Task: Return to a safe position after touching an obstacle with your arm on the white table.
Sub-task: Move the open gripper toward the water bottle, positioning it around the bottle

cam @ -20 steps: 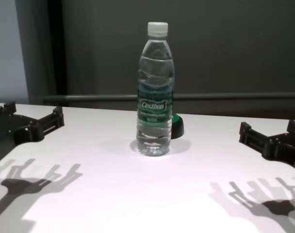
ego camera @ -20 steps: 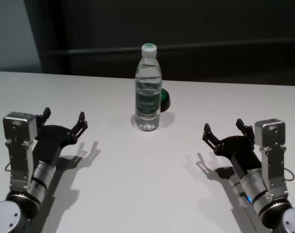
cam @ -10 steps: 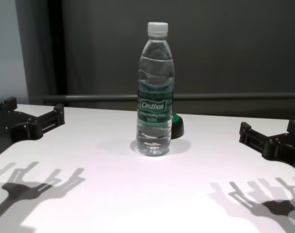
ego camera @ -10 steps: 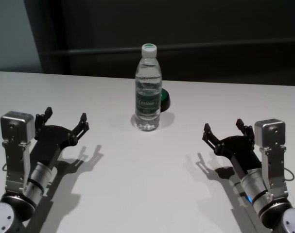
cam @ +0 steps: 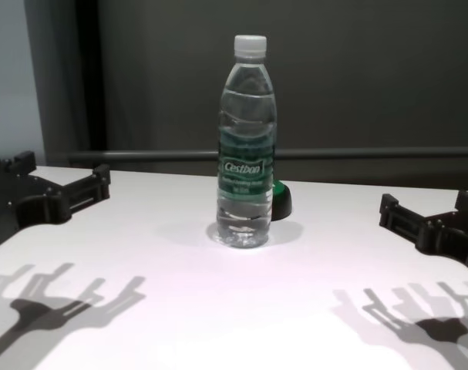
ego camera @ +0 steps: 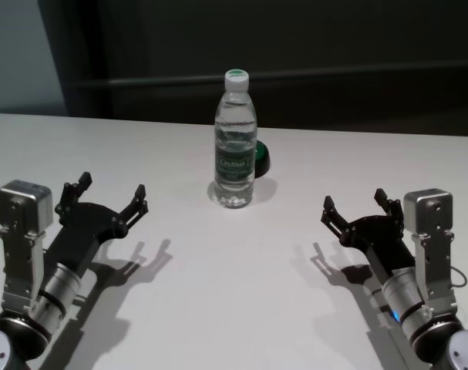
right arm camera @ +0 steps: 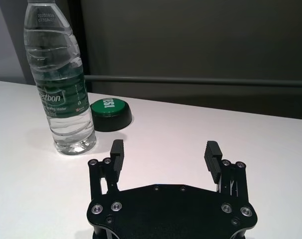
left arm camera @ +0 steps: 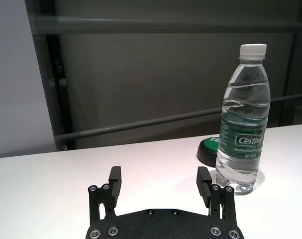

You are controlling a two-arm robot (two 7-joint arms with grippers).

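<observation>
The obstacle, a tall clear water bottle (ego camera: pixel 234 146) with a white cap and a green label, stands upright at the middle back of the white table (ego camera: pixel 234 293). It also shows in the chest view (cam: pixel 247 154), left wrist view (left arm camera: pixel 243 119) and right wrist view (right arm camera: pixel 61 84). My left gripper (ego camera: pixel 112 185) is open and empty, hovering over the table to the left of the bottle and apart from it. My right gripper (ego camera: pixel 353 198) is open and empty to the right of the bottle, well apart.
A small dark round object with a green top (ego camera: pixel 262 158) sits just behind and to the right of the bottle. A dark wall with a horizontal rail runs behind the table's far edge. Bare tabletop lies between the two grippers.
My left gripper has shifted a little to the right and slightly back, toward me. The right arm and the bottle have not moved.
</observation>
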